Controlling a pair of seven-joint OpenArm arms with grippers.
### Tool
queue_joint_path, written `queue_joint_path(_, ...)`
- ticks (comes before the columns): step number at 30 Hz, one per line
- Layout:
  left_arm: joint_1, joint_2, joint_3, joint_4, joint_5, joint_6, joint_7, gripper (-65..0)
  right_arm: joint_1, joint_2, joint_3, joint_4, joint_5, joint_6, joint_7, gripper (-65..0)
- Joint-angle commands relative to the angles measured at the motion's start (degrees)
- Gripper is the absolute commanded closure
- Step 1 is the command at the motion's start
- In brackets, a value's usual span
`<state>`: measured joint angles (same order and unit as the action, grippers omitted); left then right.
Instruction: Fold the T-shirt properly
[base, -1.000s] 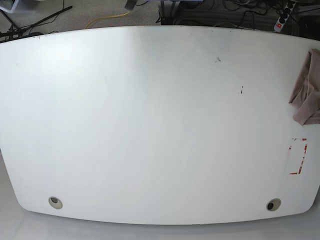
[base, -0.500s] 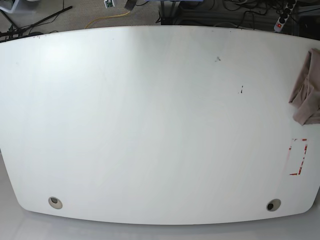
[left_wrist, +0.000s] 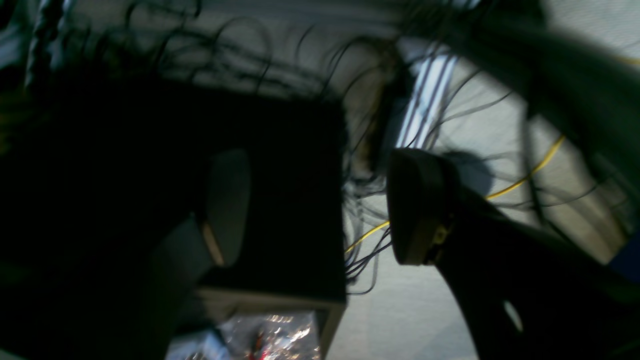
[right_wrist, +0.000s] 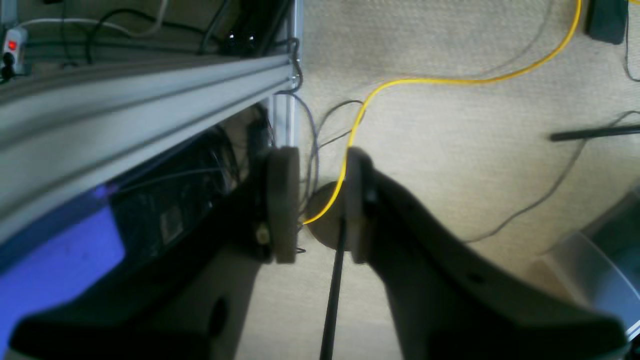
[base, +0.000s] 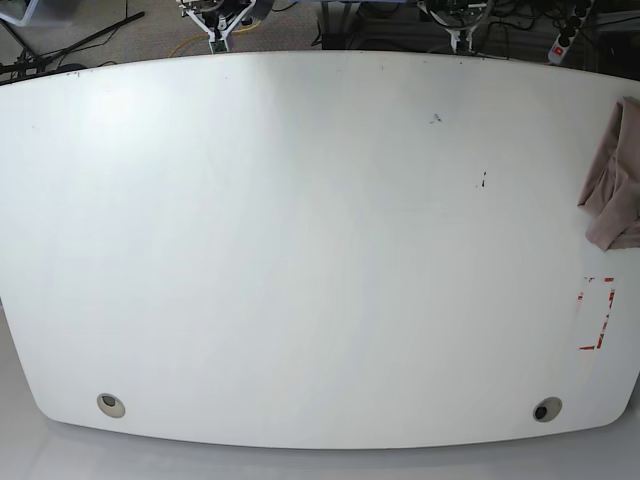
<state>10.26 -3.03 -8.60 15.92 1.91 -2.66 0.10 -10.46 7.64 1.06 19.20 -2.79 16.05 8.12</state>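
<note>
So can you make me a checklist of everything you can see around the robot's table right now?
Surface: white table, mostly bare, with a few small dark specks, two round holes near the front edge and a red marked rectangle at the right.
Job's things: T-shirt, crumpled at the table's right edge, not yet folded.
Clutter: nothing seen.
Grippers: left gripper open, holding nothing; right gripper open with a narrower gap, holding nothing; both over the floor past the table's far edge.
Cables: yellow cable and dark wires on the floor.
Surroundings: carpet, metal frame rail, power strip.
</note>
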Motion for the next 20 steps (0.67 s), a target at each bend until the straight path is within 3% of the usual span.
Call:
queue_joint_path(1,-0.7,0.0,0.0,-2.3,0.2,-0.5,-0.1,-39.4,0.6,0.8,0.0,-1.3,0.2,0.3,0.2,-15.2)
queue_joint_path(20,-1.9,0.4,3.5,-3.2,-0.2,-0.8,-0.1,-39.4,1.6,1.3,0.0,-3.0,0.6,0.3,0.3,-15.2)
